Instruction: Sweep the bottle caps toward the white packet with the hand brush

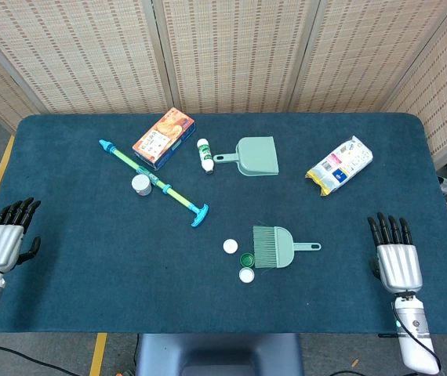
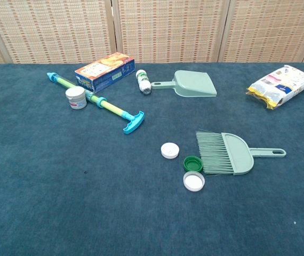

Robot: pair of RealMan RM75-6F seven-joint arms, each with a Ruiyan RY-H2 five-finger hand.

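A pale green hand brush [image 1: 280, 247] [image 2: 232, 153] lies flat near the table's middle, bristles pointing left and handle to the right. Three bottle caps sit by its bristles: a white cap [image 1: 230, 246] [image 2: 169, 150], a green cap [image 1: 247, 259] [image 2: 193, 162] and another white cap [image 1: 246, 275] [image 2: 193, 181]. The white packet [image 1: 339, 164] [image 2: 278, 85] lies at the back right. My left hand [image 1: 5, 236] hovers open at the table's left edge. My right hand [image 1: 395, 257] hovers open at the front right, fingers extended, well right of the brush. Neither hand shows in the chest view.
At the back stand a green dustpan [image 1: 256, 156] [image 2: 193, 84], a small white bottle [image 1: 205, 155] [image 2: 144, 81], an orange and blue box [image 1: 164, 137] [image 2: 104, 71], a long blue-green toy pump [image 1: 154, 182] [image 2: 96, 101] and a small white jar [image 1: 141, 184] [image 2: 76, 98].
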